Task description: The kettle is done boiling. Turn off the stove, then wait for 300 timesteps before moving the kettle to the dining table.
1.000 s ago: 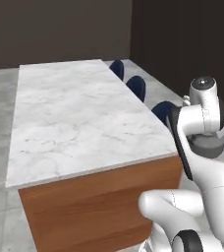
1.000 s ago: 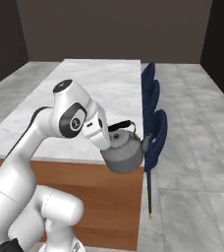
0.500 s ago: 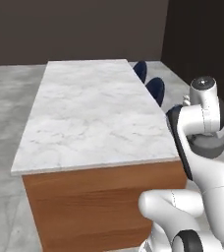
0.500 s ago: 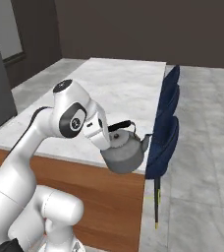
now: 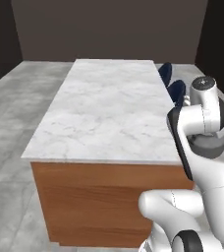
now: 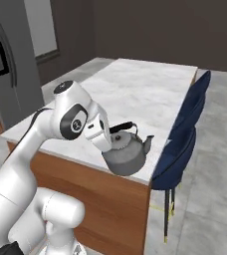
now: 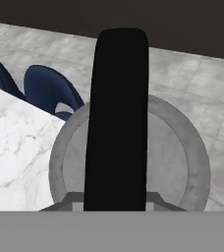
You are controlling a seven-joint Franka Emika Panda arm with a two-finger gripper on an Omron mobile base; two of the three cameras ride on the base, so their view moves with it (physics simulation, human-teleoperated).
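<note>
The end effector (image 6: 110, 141), clenched on the kettle (image 6: 128, 154) handle, carries it at the bench (image 5: 109, 113) corner; next, lower it onto the marble.

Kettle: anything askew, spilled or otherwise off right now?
Nothing stands out. The kettle hangs upright from the tool, which is shut on its black handle, at the near corner of the dining table beside the blue chairs. No spill or damage shows on the marble.
</note>
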